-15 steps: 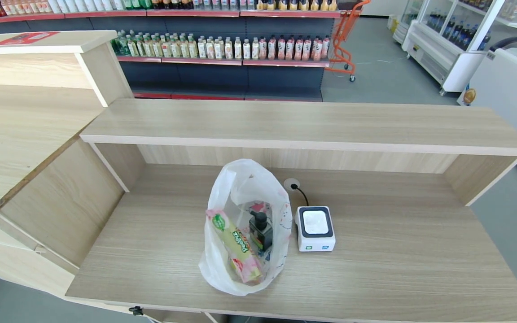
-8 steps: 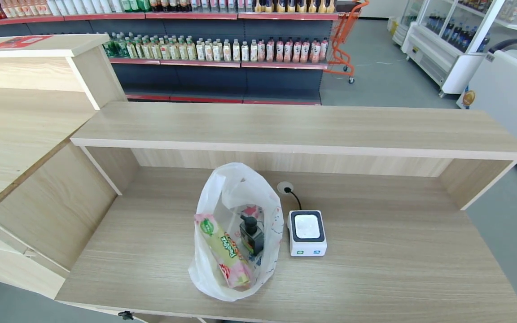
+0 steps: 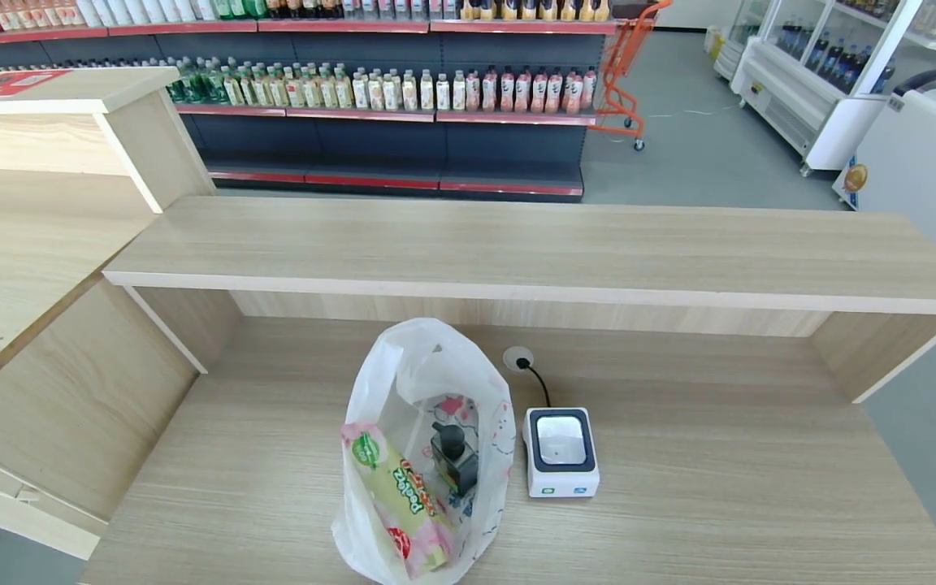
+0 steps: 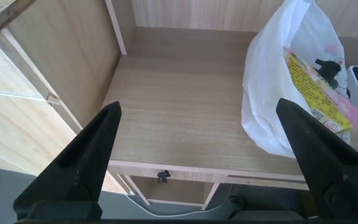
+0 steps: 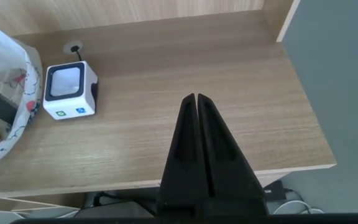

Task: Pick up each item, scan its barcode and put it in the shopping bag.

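Note:
A white plastic shopping bag stands on the wooden counter, left of a white barcode scanner. Inside the bag lie a long green and pink snack pack and a dark pump bottle. My left gripper is open, held above the counter's front edge, with the bag and its snack pack off to one side. My right gripper is shut with nothing in it, over the bare counter beside the scanner.
A raised wooden ledge runs along the back of the counter and a taller side unit closes its left. The scanner's black cable goes to a hole in the top. Shelves of bottles stand behind.
The whole head view has shifted, so the camera has moved: counter, bag and scanner sit lower in the picture. The things themselves have not moved.

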### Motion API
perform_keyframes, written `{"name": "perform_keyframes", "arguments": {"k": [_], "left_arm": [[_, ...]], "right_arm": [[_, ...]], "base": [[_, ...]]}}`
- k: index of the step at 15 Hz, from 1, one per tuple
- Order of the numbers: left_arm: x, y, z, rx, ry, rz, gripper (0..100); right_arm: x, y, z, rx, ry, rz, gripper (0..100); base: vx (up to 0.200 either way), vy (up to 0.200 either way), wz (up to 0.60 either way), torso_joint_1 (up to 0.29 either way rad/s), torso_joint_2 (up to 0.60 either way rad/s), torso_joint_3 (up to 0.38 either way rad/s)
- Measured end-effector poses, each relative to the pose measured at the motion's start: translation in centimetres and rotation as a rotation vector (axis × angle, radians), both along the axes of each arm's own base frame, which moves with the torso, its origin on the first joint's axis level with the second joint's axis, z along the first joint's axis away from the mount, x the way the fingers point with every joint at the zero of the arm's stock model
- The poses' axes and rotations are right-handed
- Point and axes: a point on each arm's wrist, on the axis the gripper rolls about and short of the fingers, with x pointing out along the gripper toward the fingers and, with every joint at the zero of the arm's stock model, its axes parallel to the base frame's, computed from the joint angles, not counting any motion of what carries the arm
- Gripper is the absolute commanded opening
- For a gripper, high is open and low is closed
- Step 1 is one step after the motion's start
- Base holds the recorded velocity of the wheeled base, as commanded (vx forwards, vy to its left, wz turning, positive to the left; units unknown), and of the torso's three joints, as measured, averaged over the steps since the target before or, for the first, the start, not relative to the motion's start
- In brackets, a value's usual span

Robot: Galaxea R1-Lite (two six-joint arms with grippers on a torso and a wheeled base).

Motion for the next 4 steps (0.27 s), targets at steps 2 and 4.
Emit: {"name": "perform_keyframes", "arguments": {"k": [2,4], "left_arm": [[0.00,0.00,0.00,0.000,0.000,0.000,100],[0.00,0.00,0.00,-0.001,0.000,0.000,100]], "right_arm": [[0.00,0.00,0.00,0.008,-0.001,0.000,0],[0.00,0.00,0.00,0.013,-0.002,-0.001,0]], "base": [[0.000,0.000,0.00,0.000,0.00,0.000],[0.000,0.000,0.00,0.000,0.00,0.000]]}}
